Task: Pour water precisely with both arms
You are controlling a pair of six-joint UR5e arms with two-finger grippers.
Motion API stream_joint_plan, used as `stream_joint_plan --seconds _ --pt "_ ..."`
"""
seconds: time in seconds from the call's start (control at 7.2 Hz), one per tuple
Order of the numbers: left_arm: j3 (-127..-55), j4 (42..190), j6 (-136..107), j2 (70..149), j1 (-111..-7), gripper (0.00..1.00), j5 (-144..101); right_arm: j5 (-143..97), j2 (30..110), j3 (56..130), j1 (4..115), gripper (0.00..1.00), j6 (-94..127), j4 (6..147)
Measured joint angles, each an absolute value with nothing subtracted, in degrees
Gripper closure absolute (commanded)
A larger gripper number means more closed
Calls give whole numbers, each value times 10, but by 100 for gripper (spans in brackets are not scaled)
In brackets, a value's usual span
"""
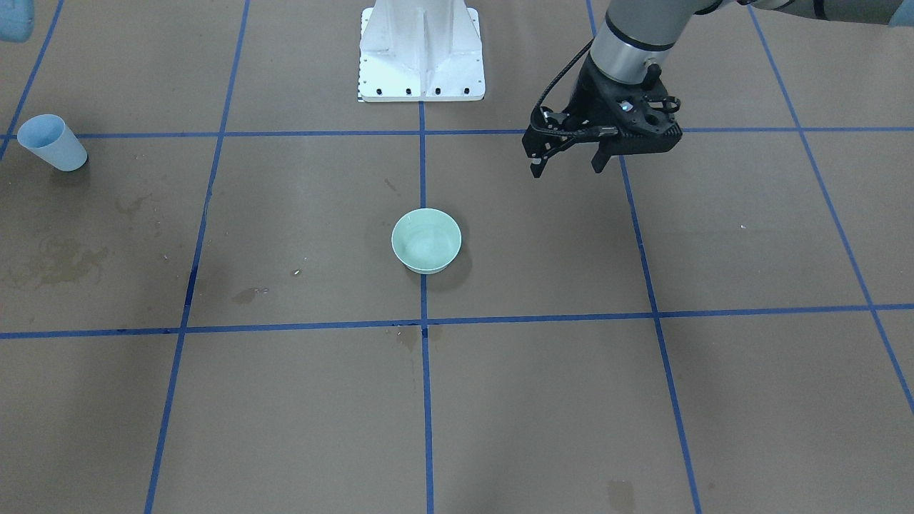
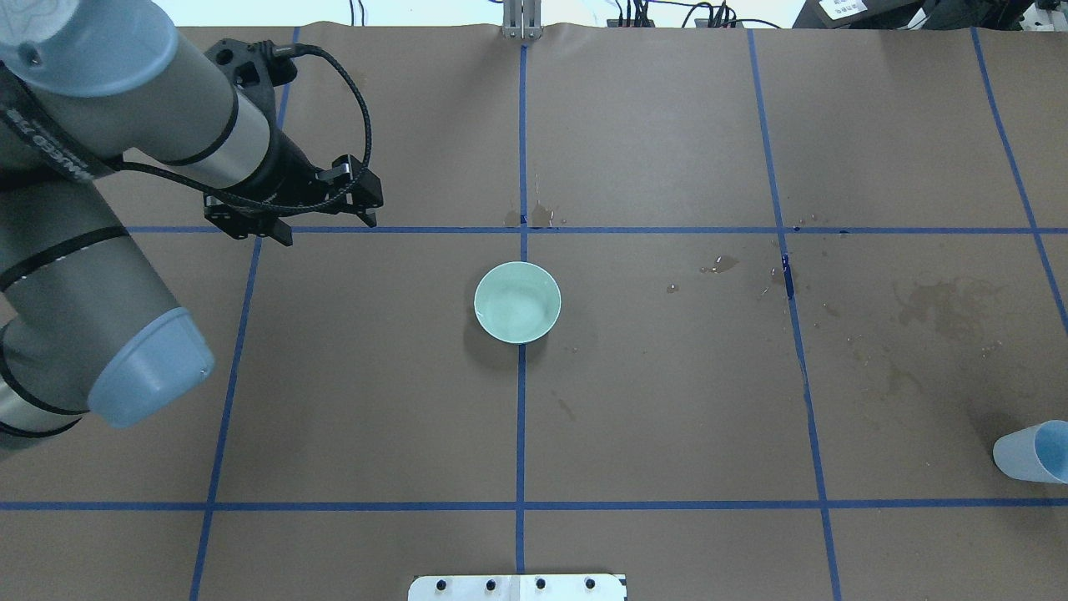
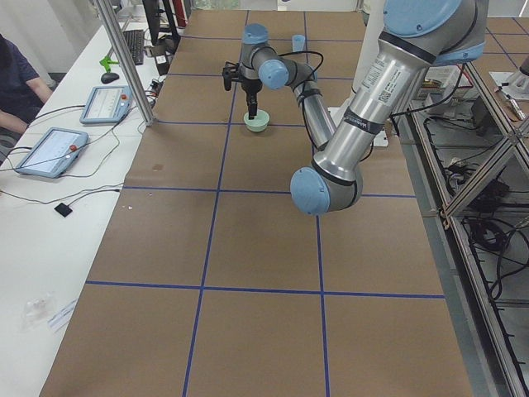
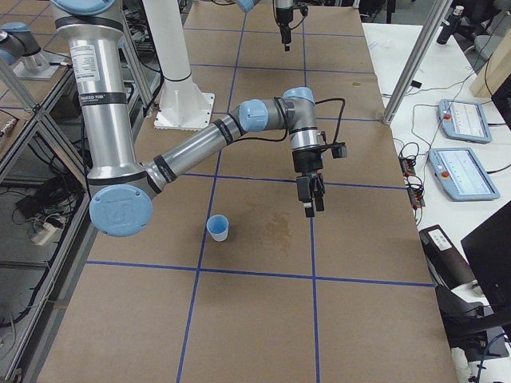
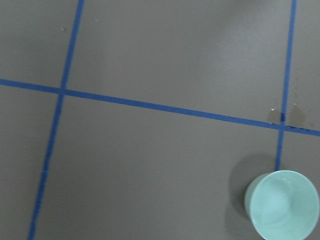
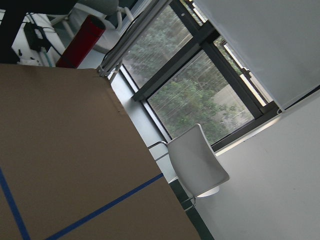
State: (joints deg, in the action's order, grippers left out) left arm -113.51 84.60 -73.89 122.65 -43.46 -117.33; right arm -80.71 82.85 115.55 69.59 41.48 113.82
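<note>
A mint-green bowl [image 1: 426, 240] stands on the centre tape line; it also shows in the overhead view [image 2: 517, 302] and the left wrist view [image 5: 282, 205]. Faint glints inside it may be water; no stream shows. A light blue cup [image 1: 51, 143] stands upright far off on the robot's right side [image 2: 1035, 452]. My left gripper [image 1: 568, 168] hangs open and empty above the table, off to the bowl's side [image 2: 327, 231]. My right gripper [image 4: 310, 203] points down, beside and above the blue cup [image 4: 217, 228]; it is open.
Brown paper with a blue tape grid covers the table. Wet stains [image 2: 943, 305] mark the paper on the right side. The white pedestal base [image 1: 421, 53] stands at the robot's edge. Tablets [image 4: 459, 171] and cables lie on the side bench.
</note>
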Motion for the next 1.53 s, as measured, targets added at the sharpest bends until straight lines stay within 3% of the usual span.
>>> stream_joint_plan --seconds 0.56,0.97,1.25,1.53 --pt "-989 1039 -846 1255 -360 0 -1108 -1007 815 1135 766 0 180 1104" --pt "-897 1073 -864 1302 -336 1 -1095 -1086 812 1122 792 0 95 1103" --pt "-865 1079 -865 1312 -325 7 -1094 -1118 810 1117 798 0 78 1104" --pt "-836 1098 -865 1315 -317 22 -1094 -1136 799 1106 799 0 74 1107"
